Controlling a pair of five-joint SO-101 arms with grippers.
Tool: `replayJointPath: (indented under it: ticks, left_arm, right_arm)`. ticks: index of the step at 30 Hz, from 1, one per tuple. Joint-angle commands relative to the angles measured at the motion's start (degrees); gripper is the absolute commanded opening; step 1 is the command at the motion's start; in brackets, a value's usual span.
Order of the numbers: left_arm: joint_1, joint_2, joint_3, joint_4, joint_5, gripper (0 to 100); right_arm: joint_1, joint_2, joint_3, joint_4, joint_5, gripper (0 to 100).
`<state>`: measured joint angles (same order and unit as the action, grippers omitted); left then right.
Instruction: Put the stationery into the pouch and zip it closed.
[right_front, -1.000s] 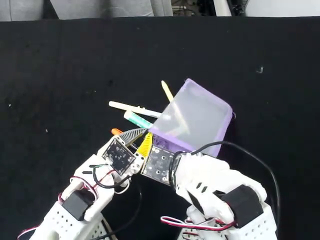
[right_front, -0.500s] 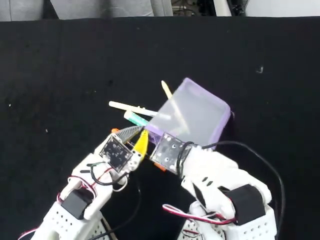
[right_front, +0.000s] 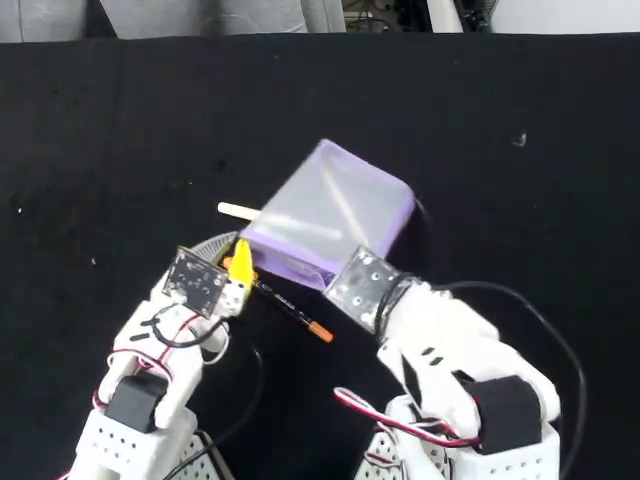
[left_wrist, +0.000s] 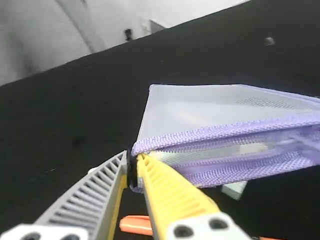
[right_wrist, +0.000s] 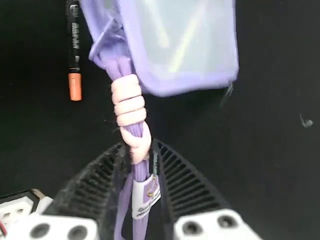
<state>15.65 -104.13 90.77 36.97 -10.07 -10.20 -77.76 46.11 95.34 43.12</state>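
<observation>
The purple see-through pouch (right_front: 330, 205) lies tilted mid-table with pale sticks showing through from beneath. My left gripper (right_front: 238, 262) is at its near left corner; in the left wrist view the grey and yellow fingers (left_wrist: 165, 190) are shut at the zipper's end (left_wrist: 132, 167) of the pouch (left_wrist: 215, 110). My right gripper (right_front: 345, 272) holds the near right corner, shut (right_wrist: 136, 150) on the purple strap with pink beads (right_wrist: 129, 102) below the pouch (right_wrist: 185, 40). A black pen with an orange cap (right_front: 295, 312) (right_wrist: 73, 45) lies on the table between the grippers.
A cream stick (right_front: 238, 209) pokes out from under the pouch's left side. A white-green marker end (left_wrist: 234, 189) and an orange piece (left_wrist: 134, 225) lie beneath the pouch edge. The black table (right_front: 520, 120) stretches wide behind and to both sides.
The pouch has shifted left and away, covering the green-white marker. My left gripper slid left along the zipper edge, the right moved a little to the right, and the black pen now lies exposed.
</observation>
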Motion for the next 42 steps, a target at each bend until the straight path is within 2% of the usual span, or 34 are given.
replayJointPath:
  ticks: [1,8,14,19,23,26,31,37,42]
  left_arm:
    - [-4.2,-0.4,-4.2,0.4,0.1,3]
    - [-8.1,-0.4,-5.1,0.4,0.2,3]
    - [-10.7,-0.4,-5.8,0.4,3.2,3]
    - [-12.4,-0.4,-5.9,0.4,3.2,3]
    - [-12.7,-0.4,-5.9,0.4,3.2,3]
    - [-12.4,-0.4,-5.9,0.4,3.2,3]
    - [-12.1,-0.4,-5.9,0.4,3.3,3]
    - [-12.1,-0.4,-6.0,0.3,5.2,3]
    - [-12.1,-0.4,-6.0,0.3,5.2,3]
  right_arm:
    - [4.8,0.4,-2.9,-0.2,2.1,1.1]
    - [7.3,0.4,-3.2,-0.6,2.3,1.1]
    - [7.4,0.4,-4.6,-0.2,1.9,1.1]
    - [14.1,0.6,-4.7,-1.5,2.4,1.1]
    - [14.3,0.9,-4.7,-2.2,2.4,1.1]
    - [10.9,0.9,-4.5,-2.1,1.2,1.1]
    - [-0.3,1.0,-4.4,-4.0,-10.0,3.2]
    - [-10.0,1.5,-3.5,-5.1,-15.8,29.9]
    - [-18.2,9.5,-3.8,-5.4,-16.4,23.3]
